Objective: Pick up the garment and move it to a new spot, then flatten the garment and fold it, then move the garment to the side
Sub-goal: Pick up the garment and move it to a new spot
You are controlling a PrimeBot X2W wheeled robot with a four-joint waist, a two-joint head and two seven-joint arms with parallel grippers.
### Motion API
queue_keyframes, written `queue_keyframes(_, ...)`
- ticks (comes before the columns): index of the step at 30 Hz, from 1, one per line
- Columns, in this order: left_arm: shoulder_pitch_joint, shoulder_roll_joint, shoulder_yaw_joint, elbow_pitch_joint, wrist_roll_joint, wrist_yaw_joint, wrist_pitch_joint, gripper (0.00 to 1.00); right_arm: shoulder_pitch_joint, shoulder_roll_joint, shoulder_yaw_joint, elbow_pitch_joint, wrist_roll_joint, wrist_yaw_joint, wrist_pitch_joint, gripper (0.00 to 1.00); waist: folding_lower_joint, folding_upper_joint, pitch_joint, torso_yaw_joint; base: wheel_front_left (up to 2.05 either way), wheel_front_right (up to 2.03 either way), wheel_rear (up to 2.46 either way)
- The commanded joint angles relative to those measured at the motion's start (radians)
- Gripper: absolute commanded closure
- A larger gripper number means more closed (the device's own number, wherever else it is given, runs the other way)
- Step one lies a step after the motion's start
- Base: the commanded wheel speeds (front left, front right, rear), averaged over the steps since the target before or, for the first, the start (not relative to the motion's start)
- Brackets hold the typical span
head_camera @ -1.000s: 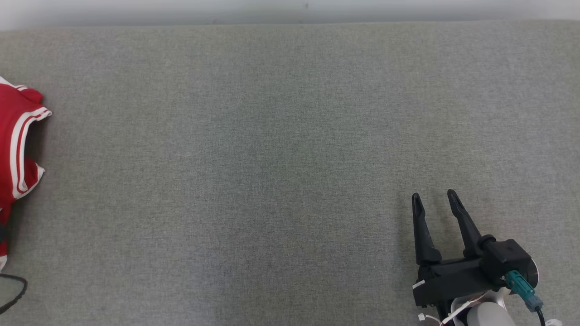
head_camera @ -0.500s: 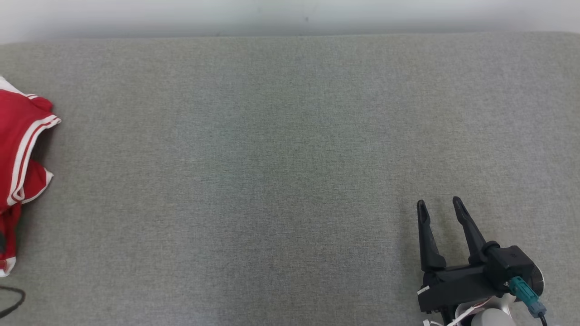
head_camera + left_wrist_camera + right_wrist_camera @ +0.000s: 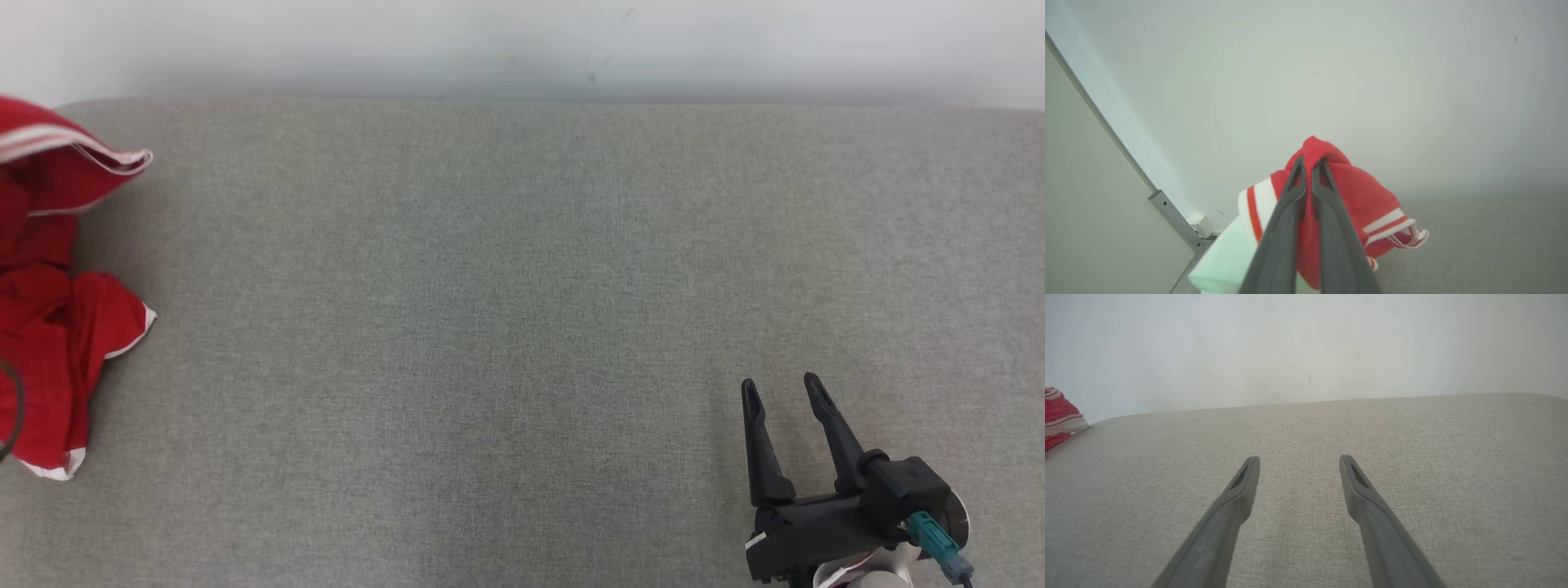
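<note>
One red garment at the left edge of one grey surface. Two grippers: left gripper, right gripper.

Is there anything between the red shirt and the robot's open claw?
No. In the head view, just bare grey cushion stretches between the red garment and the right gripper.

Black two-fingered grippers on a pale arm.
The right gripper has two long, tapering dark fingers with a slotted recess near each tip. Behind them sit a blocky black housing, a teal connector, a small white tag and a rounded pale forearm. The left gripper has matching grey-black fingers.
</note>
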Motion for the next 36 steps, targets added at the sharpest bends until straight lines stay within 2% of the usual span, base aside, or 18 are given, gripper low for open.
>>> queue_keyframes(1, -0.02, 0.002, -0.008, -0.021, 0.004, -0.006, -0.013, 1.0, 0.013, 0.0, 0.004, 0.003, 0.004, -0.002, -0.002, 0.0, 0.0001, 0.0, -0.015, 0.004, 0.0, 0.0, 0.0)
queue_keyframes(6, -0.077, -0.023, -0.053, -0.144, -0.013, -0.005, -0.033, 1.0, 0.022, 0.0, 0.003, 0.005, 0.014, -0.002, -0.002, 0.0, 0.0001, 0.0, -0.035, -0.011, 0.0, 0.0, 0.0)
queue_keyframes(11, -0.109, -0.05, -0.088, -0.305, -0.064, -0.005, -0.007, 1.0, 0.03, 0.0, 0.006, 0.005, 0.029, -0.002, -0.002, 0.0, 0.0001, 0.0, -0.045, -0.05, 0.0, 0.0, 0.0)
queue_keyframes(24, -0.093, -0.182, -0.17, -0.703, -0.149, 0.018, 0.149, 1.0, 0.02, 0.0, 0.03, 0.013, 0.059, -0.002, -0.002, 0.0, 0.0001, 0.0, -0.045, -0.237, 0.0, 0.0, 0.0)
queue_keyframes(27, -0.069, -0.231, -0.218, -0.786, -0.158, 0.027, 0.185, 1.0, 0.022, 0.0, 0.02, 0.013, 0.062, -0.002, -0.002, 0.0, 0.0001, 0.0, -0.037, -0.288, 0.0, 0.0, 0.0)
queue_keyframes(36, 0.055, -0.331, -0.307, -0.869, -0.193, 0.055, 0.198, 1.0, 0.021, 0.001, 0.013, 0.012, 0.075, -0.002, -0.002, 0.0, 0.0001, 0.0, -0.005, -0.333, 0.0, 0.0, 0.0)
